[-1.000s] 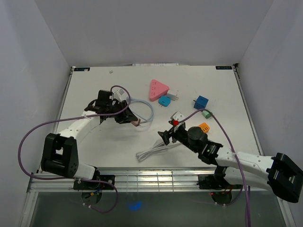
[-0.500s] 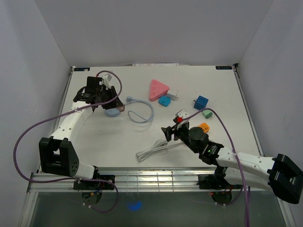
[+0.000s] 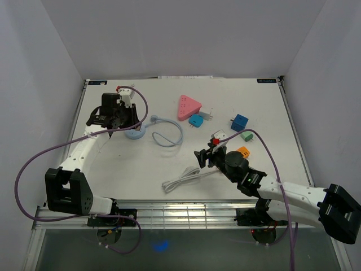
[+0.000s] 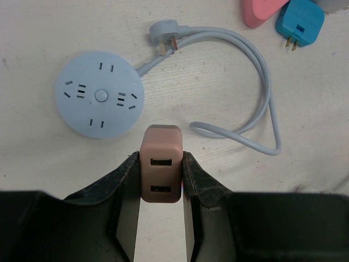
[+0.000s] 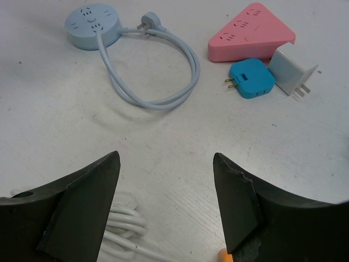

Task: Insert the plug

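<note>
White tabletop point(image 3: 141, 169) with plain white walls on three sides, seen from above, with two robot arms reaching in from the near edge.

The left gripper point(image 4: 160, 161) is at the far left of the table. Its two fingers are pressed against the sides of a small pink plug point(image 4: 161, 174), pinching it with its two USB ports facing the wrist camera. The prongs are hidden on the far side. Just beyond the plug lies a round pale-blue socket point(image 4: 99, 101), flat on the table, its own cable point(image 4: 262, 98) looping away to the right. The plug is held in the air near the socket and is not seated in any slot.

The right gripper point(image 5: 165, 164) hovers near the middle of the table, jaws spread with nothing between them. Beyond it lie a pink triangular power strip point(image 5: 251, 33) and a blue adapter point(image 5: 251, 79).

The task looks partly done: the plug is grasped and brought to the socket. Lining the prongs up with a slot and pushing them in remain.
</note>
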You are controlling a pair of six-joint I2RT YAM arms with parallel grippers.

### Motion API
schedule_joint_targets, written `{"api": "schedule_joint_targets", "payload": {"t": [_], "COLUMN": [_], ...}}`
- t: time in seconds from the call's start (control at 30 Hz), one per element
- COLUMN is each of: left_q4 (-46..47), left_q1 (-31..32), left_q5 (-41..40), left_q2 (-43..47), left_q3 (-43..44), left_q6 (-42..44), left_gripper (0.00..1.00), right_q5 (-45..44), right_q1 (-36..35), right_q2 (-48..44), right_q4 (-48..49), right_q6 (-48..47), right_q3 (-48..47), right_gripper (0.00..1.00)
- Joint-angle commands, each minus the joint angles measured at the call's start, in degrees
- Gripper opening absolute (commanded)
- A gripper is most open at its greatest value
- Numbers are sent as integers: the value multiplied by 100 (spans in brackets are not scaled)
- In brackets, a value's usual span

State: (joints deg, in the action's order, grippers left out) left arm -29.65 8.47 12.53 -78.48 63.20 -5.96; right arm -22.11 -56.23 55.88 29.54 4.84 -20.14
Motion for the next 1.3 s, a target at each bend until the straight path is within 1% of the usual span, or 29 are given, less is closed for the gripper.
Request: {"api": "schedule_joint_targets", "payload": {"t": [0.0, 0.07, 0.1, 0.2, 0.57, 0.6, 0.7, 0.77, 0.8, 0.83, 0.87, 0.9, 1.07, 1.27], "left_q4": [135, 82, 4, -58, -41, 3, 213, 354, 529, 617, 714, 837, 724, 777], "left_q1": [-47, -47, -38, -38, -161, -205, -494, -810, -838, -934, -1091, -1110, -1347, -1409], "left_q5": [-348, -270, -43, 310, -602, -603, -148, 370, 799, 916, 978, 918, 812, 777], "left_q2": [0, -254, -343, -554, -511, -511, -458, -344, -291, -239, -177, -168, -501, -923], "left_q3": [52, 157, 201, 280, 386, 377, 307, 150, 79, 0, -131, -176, -27, -106], "left_q6": [464, 437, 455, 824, 1281, 1342, 1526, 1763, 1921, 2227, 2370, 2432, 2144, 1695], "left_gripper": [0, 0, 0, 0, 0, 0, 0, 0, 0, 0, 0, 0, 0, 0], "right_q5": [57, 110, 110, 110, -276, -294, -277, -268, -259, -250, -241, -215, -189, -206], "right_q1": [50, 59, 68, 77, 182, 200, 244, 270, 279, 288, 288, 314, 332, 376], "right_q2": [90, 169, 178, 169, 125, 134, 143, 125, 125, 108, 99, 99, 99, 72], "right_q4": [166, 166, 166, 166, -36, -45, -54, -80, -89, -89, -89, -89, -98, -141], "right_q6": [210, 263, 341, 482, 860, 887, 948, 983, 992, 1001, 1010, 1019, 1027, 1045], "right_q3": [37, 28, 36, 98, 116, 107, 124, 116, 124, 124, 133, 142, 142, 142], "right_gripper": [74, 74, 74, 74, 74, 76, 76, 76, 77, 77, 77, 77, 77, 77]}}
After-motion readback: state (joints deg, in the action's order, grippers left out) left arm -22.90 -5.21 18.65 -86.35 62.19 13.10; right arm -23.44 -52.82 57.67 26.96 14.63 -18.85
